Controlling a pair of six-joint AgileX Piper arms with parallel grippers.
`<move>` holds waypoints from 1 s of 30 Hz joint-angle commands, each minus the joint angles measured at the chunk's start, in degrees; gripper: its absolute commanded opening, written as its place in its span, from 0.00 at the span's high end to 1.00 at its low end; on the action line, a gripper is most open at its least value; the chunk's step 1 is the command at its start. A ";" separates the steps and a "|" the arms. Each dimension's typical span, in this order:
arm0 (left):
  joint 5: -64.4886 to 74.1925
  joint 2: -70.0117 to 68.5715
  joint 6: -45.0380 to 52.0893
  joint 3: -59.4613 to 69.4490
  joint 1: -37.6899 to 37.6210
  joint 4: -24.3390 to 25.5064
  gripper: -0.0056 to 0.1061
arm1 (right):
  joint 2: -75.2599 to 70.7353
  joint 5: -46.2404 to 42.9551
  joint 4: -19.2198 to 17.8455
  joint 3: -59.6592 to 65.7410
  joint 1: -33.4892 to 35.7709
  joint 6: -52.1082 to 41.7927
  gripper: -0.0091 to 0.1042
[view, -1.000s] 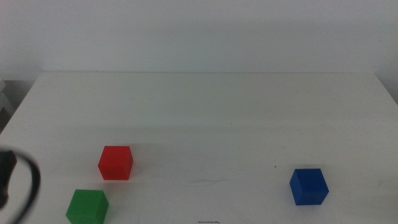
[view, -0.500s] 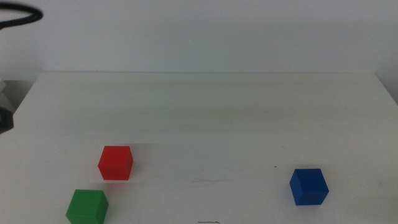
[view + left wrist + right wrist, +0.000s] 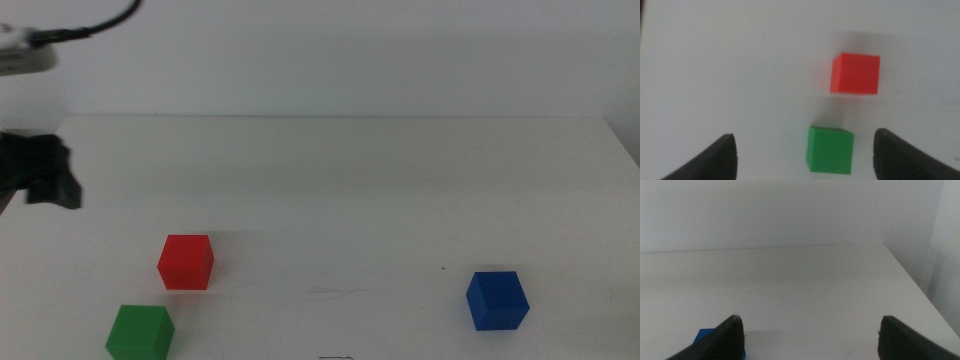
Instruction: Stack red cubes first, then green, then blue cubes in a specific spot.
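Observation:
In the middle view the red cube (image 3: 186,262) sits at the front left of the white table (image 3: 330,180). The green cube (image 3: 140,332) lies just in front of it, to its left. The blue cube (image 3: 496,299) lies at the front right. My left gripper (image 3: 40,172) hangs over the table's left edge, behind the red cube. In the left wrist view it (image 3: 805,136) is open and empty above the green cube (image 3: 830,149) and the red cube (image 3: 855,73). My right gripper (image 3: 811,321) is open and empty, out of the middle view, with the blue cube (image 3: 702,335) beside one jaw.
A cable (image 3: 95,25) and a pale part of the left arm (image 3: 25,60) show at the upper left. A white wall (image 3: 330,50) stands behind the table. The table's right edge (image 3: 912,282) shows in the right wrist view.
The left arm has come up from the lower left edge and moved in over the table's left side. The cubes have not moved.

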 commanded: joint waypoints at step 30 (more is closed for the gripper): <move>-5.04 34.84 -7.80 -11.86 -16.48 1.67 0.11 | -0.89 -4.21 -0.67 -1.35 0.16 -0.74 0.28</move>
